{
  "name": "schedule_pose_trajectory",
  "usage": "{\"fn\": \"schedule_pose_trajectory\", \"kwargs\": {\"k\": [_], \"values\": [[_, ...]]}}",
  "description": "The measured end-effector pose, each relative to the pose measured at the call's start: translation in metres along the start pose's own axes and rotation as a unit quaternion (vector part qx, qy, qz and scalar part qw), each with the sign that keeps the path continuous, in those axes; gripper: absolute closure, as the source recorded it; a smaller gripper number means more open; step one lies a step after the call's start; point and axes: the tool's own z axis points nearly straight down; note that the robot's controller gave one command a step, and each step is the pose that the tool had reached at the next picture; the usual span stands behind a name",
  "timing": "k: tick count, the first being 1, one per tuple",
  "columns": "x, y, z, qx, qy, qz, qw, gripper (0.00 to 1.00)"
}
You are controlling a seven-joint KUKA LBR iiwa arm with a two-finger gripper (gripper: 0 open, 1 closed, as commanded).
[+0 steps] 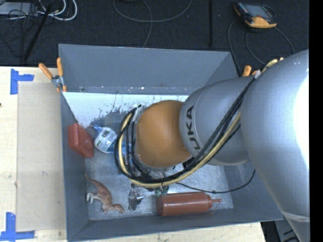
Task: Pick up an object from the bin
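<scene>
My gripper (135, 199) reaches down to the bin floor near the front, just below the arm's orange cover. It stands between a brown toy dinosaur (103, 197) on its left and a dark red squeeze bottle (185, 204) lying on its side to its right. Neither thing is seen inside the gripper. A crumpled clear bottle with a blue and white label (105, 138) lies further back on the left, with a red block (81, 140) beside it against the left wall.
The arm and its orange cover with looped cables hang over the middle of the bin and hide the floor beneath. A thin black cable trails over the floor at the right, above the squeeze bottle.
</scene>
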Motion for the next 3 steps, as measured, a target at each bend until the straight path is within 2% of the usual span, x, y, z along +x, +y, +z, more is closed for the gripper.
{"fn": "schedule_pose_trajectory", "kwargs": {"k": [1, 2, 3], "values": [[0.019, 0.041, 0.008, 0.001, 0.0078, -0.010, 0.9999, 0.00], [0.006, 0.073, 0.016, 0.000, 0.0026, -0.050, 0.9988, 1.00], [0.006, 0.072, 0.016, 0.000, 0.0026, -0.049, 0.9988, 0.00]]}}
